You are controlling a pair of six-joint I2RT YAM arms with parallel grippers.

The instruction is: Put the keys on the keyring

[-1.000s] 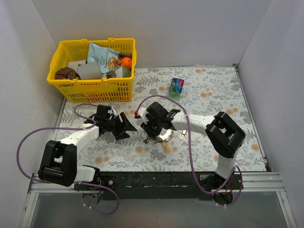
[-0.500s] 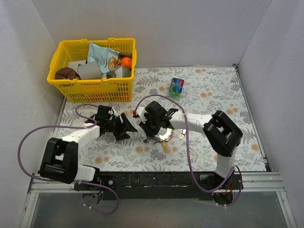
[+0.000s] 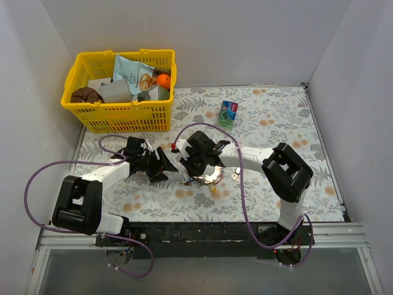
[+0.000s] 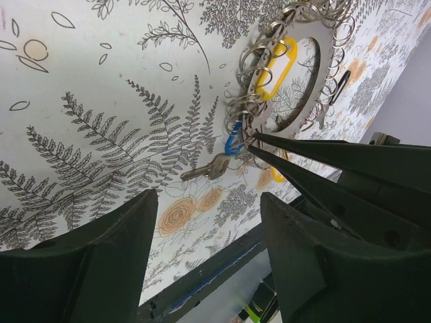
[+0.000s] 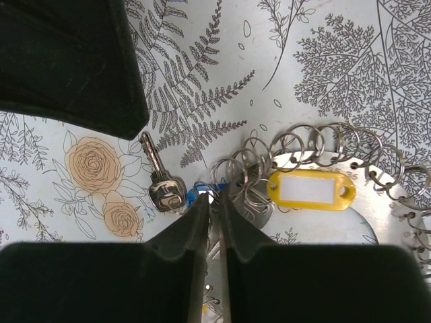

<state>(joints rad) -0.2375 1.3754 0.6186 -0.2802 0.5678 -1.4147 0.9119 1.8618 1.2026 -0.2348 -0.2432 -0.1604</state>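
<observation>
The keyring (image 3: 215, 177) (image 5: 381, 210) (image 4: 329, 62) lies flat on the floral table, its rim hung with small split rings. A yellow tag (image 5: 311, 189) (image 4: 277, 60) rests on its rim, beside the open centre. Beside its edge lie a blue tag (image 4: 234, 142) (image 5: 194, 196) and a silver key (image 5: 161, 186) (image 4: 205, 169). My right gripper (image 3: 195, 174) (image 5: 217, 200) points down at the blue tag, its fingertips pinched together on that tag's small ring. My left gripper (image 3: 161, 166) (image 4: 210, 195) hovers just left of the keys, open, nothing between its fingers.
A yellow basket (image 3: 116, 117) full of odds and ends stands at the back left. A small green and blue box (image 3: 228, 113) sits behind the keyring. Another small key (image 3: 235, 176) lies right of the keyring. White walls enclose the table.
The right gripper's jaws have narrowed onto the blue tag's ring and the gripper has edged slightly left. The left gripper has barely moved and stays open.
</observation>
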